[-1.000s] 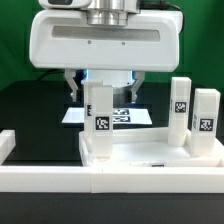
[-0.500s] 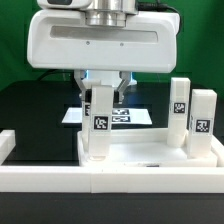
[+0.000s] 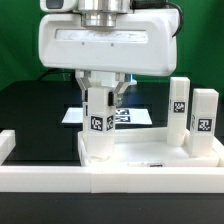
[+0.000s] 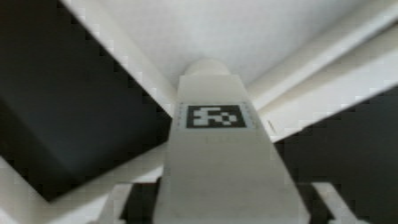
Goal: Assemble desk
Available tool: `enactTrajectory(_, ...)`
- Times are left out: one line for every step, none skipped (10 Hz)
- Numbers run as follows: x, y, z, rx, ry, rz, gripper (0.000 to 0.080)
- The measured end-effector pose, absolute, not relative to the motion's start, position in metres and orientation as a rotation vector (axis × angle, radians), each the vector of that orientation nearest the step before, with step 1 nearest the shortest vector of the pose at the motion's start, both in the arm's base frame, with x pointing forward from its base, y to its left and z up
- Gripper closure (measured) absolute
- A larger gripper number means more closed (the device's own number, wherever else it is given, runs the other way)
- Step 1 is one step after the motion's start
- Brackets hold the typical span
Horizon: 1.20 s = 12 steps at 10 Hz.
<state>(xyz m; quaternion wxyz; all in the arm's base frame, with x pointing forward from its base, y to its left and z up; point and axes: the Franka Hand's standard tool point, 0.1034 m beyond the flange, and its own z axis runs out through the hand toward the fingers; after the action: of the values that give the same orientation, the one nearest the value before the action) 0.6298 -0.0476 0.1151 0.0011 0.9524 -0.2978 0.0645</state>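
the claw point(image 3: 103, 93) hangs under the big white wrist housing, which hides most of it; only the two pale grey fingers point(image 3: 83, 84) show, one on each side of the upper end of a white block leg point(image 3: 98, 125), clenched on it. that leg stands slightly tilted at the corner of the tabletop panel point(image 3: 150, 158) on the exterior view's left, its foot at the panel surface, though whether it is seated there is hard to make out. in the wrist view the same leg point(image 4: 219, 160) fills the middle, blurred, its tag just readable. two more legs point(image 3: 180, 110) point(image 3: 206, 120) stand upright on the panel's far side, at the exterior view's right. behind, the marker board point(image 3: 135, 117) lies on the black bench point(image 3: 30, 110), half hidden. a white border rail point(image 3: 60, 178) crosses the foreground.
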Motion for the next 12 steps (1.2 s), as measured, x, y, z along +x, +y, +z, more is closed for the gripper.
enactTrajectory(0.6296,-0.0463,0.1149,2.942,-1.097,0.202,0.051)
enactTrajectory(0.6294,-0.0455,0.1147,2.874,-1.278,0.2,0.051)
enactTrajectory(0.6293,-0.0443,0.1146,2.784,-1.472,0.191,0.051)
enactTrajectory(0.6294,-0.0442,0.1145,2.7,-1.625,0.191,0.051)
enactTrajectory(0.6291,-0.0452,0.1145,2.619,-1.775,0.185,0.051)
enactTrajectory(0.6285,-0.0465,0.1144,2.532,-1.917,0.173,0.051)
enactTrajectory(0.6286,-0.0468,0.1145,2.484,-1.979,0.159,0.051)
enactTrajectory(0.6288,-0.0469,0.1144,2.451,-2.021,0.152,0.051)
enactTrajectory(0.6287,-0.0469,0.1142,2.472,-1.993,0.153,0.051)
enactTrajectory(0.6285,-0.0476,0.1141,2.509,-1.943,0.153,0.0413)
enactTrajectory(0.6283,-0.0499,0.1141,2.54,-1.899,0.154,0.0276)
enactTrajectory(0.6282,-0.0525,0.1141,2.612,-1.79,0.158,0.0276)
